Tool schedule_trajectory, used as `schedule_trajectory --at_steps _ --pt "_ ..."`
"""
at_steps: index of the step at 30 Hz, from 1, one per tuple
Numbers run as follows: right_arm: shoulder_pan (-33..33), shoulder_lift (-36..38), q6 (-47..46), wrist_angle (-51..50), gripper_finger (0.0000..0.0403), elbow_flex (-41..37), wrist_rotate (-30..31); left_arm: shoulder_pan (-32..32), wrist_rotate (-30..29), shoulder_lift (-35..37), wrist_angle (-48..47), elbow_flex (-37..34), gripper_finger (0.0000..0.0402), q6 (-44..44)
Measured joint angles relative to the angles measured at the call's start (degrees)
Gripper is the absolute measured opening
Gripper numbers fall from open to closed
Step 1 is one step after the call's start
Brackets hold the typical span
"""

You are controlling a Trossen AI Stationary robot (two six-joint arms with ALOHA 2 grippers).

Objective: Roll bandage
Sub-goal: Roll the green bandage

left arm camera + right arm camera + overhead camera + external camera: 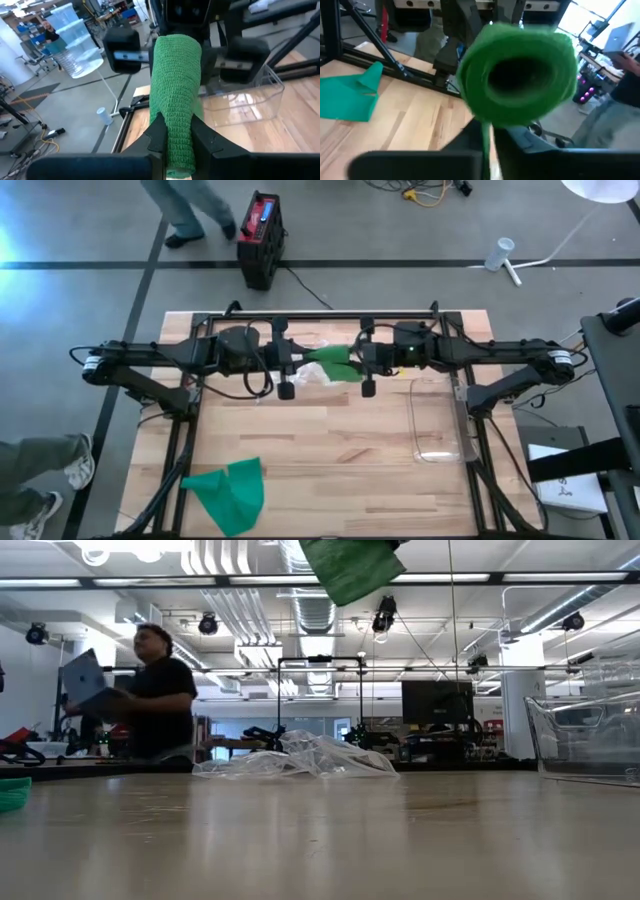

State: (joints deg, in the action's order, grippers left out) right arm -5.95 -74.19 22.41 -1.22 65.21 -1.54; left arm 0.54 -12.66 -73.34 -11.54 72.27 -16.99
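Note:
A green bandage (335,363), rolled into a loose tube, hangs in the air between my two grippers above the far middle of the table. It also shows at the top of the low view (352,568). My left gripper (177,137) comes from the left and is shut on one end of it. My right gripper (487,142) comes from the right and is shut on the other end, where the tube's open mouth (517,75) faces the wrist camera. A second green bandage (228,492) lies flat at the near left corner. My left gripper pinches the bandage's nearer end (178,147) between its two fingers (156,134), coming level from the table's left. The band runs on from the fingers along their line toward the other gripper, lifted clear of the table. My right gripper pinches a thin edge of the bandage (485,131) just under the rolled tube, between its two fingers. It comes level from the table's right. The tube stands above the fingertips, clear of the table.
A crumpled clear plastic bag (315,375) lies on the table under the grippers. A clear plastic bin (440,420) stands at the right. The near middle of the wooden table (330,470) is bare. A person (160,700) stands beyond the far edge.

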Motion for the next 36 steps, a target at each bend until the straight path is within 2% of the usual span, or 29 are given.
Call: schedule_trajectory --at_steps 1,7,16,22,27,36 --pt "-0.10 0.00 -0.09 -0.15 0.0013 0.00 0.04 0.00 -0.04 0.00 0.50 0.00 0.0034 0.27" --pt "-1.80 -1.51 -2.35 -1.04 0.0002 -1.12 0.24 -0.05 -0.13 1.41 0.33 0.00 0.0030 2.24" --pt "-3.85 -3.61 -5.15 1.56 0.0002 -2.82 -0.05 -0.05 -0.27 7.75 -0.75 -0.07 0.0033 4.65" --pt "-3.81 -3.87 -5.98 5.14 0.0009 -2.94 -3.40 -0.16 -0.44 6.89 0.27 -0.95 0.0034 3.70" --pt "-3.83 -3.85 -5.68 5.82 0.0052 -0.91 -3.37 -0.16 -3.34 4.60 3.56 -1.09 0.0031 -2.06" --pt "-3.84 -1.27 -2.53 -1.44 0.0182 3.03 -0.89 -0.20 -6.54 4.41 2.33 0.45 0.0034 -11.10"
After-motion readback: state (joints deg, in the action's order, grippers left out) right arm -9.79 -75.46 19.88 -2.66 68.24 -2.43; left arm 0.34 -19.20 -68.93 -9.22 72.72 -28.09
